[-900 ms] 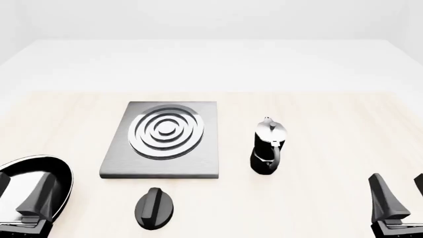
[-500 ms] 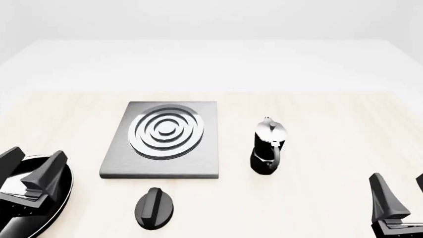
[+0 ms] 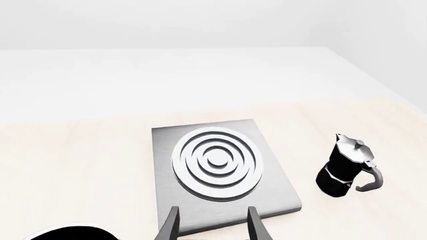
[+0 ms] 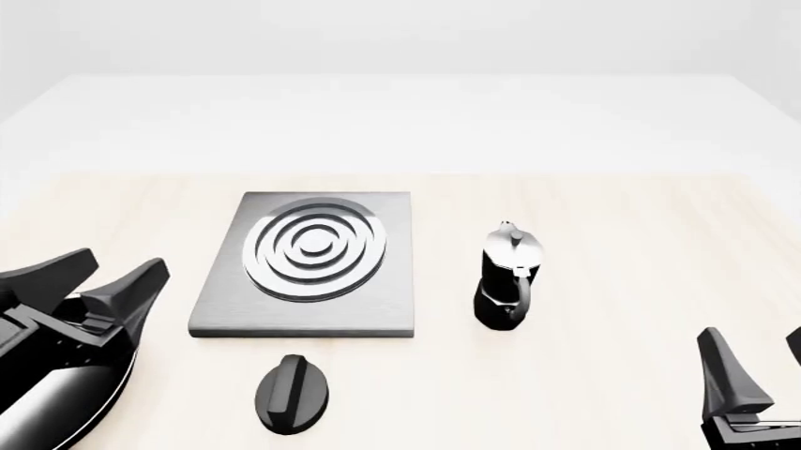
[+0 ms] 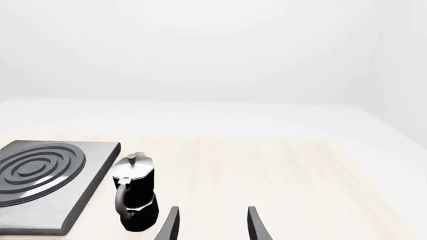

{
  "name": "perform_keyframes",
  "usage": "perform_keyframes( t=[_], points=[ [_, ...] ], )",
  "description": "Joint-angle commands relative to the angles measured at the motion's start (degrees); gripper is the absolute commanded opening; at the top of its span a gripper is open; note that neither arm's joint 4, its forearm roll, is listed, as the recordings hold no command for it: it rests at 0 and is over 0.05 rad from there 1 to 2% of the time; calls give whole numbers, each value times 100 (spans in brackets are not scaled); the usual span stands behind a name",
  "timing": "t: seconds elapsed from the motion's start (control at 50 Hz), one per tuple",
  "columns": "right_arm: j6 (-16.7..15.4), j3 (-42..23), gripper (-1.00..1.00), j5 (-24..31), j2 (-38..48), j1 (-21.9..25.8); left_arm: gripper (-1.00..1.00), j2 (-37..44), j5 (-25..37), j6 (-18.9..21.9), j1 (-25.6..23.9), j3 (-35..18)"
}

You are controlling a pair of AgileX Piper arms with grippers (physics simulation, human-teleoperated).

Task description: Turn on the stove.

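Observation:
The stove point(image 4: 225, 305) is a flat grey metal slab with silver burner rings point(image 4: 314, 247), lying left of the table's middle. Its black round knob point(image 4: 292, 394) with a raised bar sits apart, in front of the slab's near edge. My left gripper point(image 4: 123, 264) is open and empty, above the table left of the slab, pointing toward it. In the left wrist view the left gripper point(image 3: 212, 222) stands open before the stove point(image 3: 273, 187); the knob is out of view there. My right gripper point(image 4: 755, 345) is open and empty at the front right, far from the knob.
A black-and-silver moka pot point(image 4: 507, 278) stands upright right of the stove; it also shows in the right wrist view point(image 5: 135, 192). A glossy black frying pan point(image 4: 56, 398) lies at the front left, mostly under my left arm. The table's far edge runs behind the stove.

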Motion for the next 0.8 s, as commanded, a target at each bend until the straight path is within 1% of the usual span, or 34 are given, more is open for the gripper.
perform_keyframes(
  t=[0.02, 0.16, 0.24, 0.3, 0.36, 0.54, 0.58, 0.68, 0.8],
  points=[
    [-46, -3, 100, 30, -29, -31, 100, 339, 20, 12, -405, -97],
    [-56, 0, 100, 31, -28, -24, 100, 455, -53, 10, -499, -100],
    [-60, -1, 100, 26, -16, -19, 100, 601, -97, -142, -584, -70],
    [-62, -2, 100, 15, 10, -8, 100, 686, -147, -183, -627, -31],
    [-68, 0, 100, 15, 21, 1, 100, 983, -240, -398, -664, 8],
    [-42, 5, 100, -63, 128, 37, 100, 1325, -457, -545, -754, 20],
    [-32, 5, 100, -80, 152, 38, 100, 1508, -544, -661, -814, 39],
    [-25, 6, 100, -100, 181, 49, 100, 1493, -639, -591, -826, 84],
    [-8, 7, 100, -134, 232, 72, 100, 1658, -783, -681, -912, 195]
  ],
)
